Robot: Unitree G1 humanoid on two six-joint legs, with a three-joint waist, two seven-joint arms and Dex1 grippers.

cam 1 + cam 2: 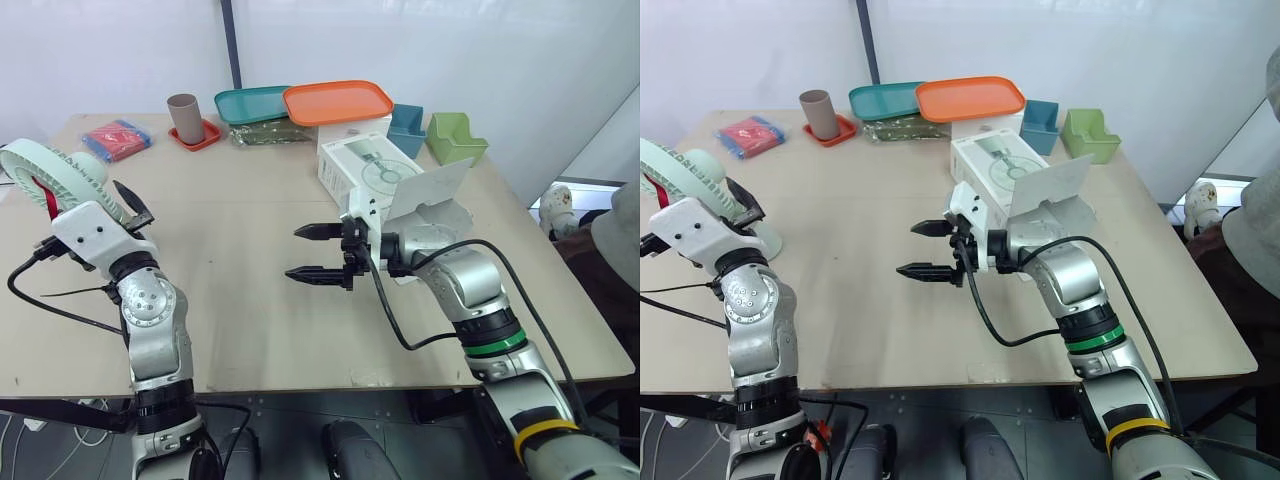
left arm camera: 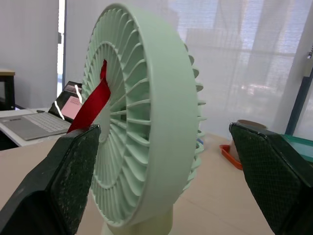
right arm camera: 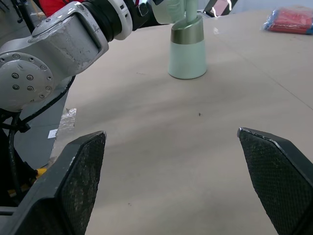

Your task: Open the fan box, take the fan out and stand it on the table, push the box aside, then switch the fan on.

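The pale green fan (image 1: 48,172) stands upright on its round base (image 3: 188,55) at the table's far left, with a red ribbon (image 2: 93,104) tied to its grille. My left gripper (image 1: 128,208) is open beside the fan's head (image 2: 146,147), which sits between its fingers without being clamped. The white fan box (image 1: 362,164) lies at the back right of the table with its flap (image 1: 432,188) raised. In front of the box, my right gripper (image 1: 293,252) hovers open over the bare middle of the table, pointing towards the fan and holding nothing.
Along the far edge stand a brown cup (image 1: 183,115) on a red coaster, a teal tray (image 1: 248,103), an orange tray (image 1: 337,101), a blue bin (image 1: 406,128) and a green bin (image 1: 456,138). A red packet (image 1: 117,138) lies at the back left. A person (image 1: 618,235) is at the right edge.
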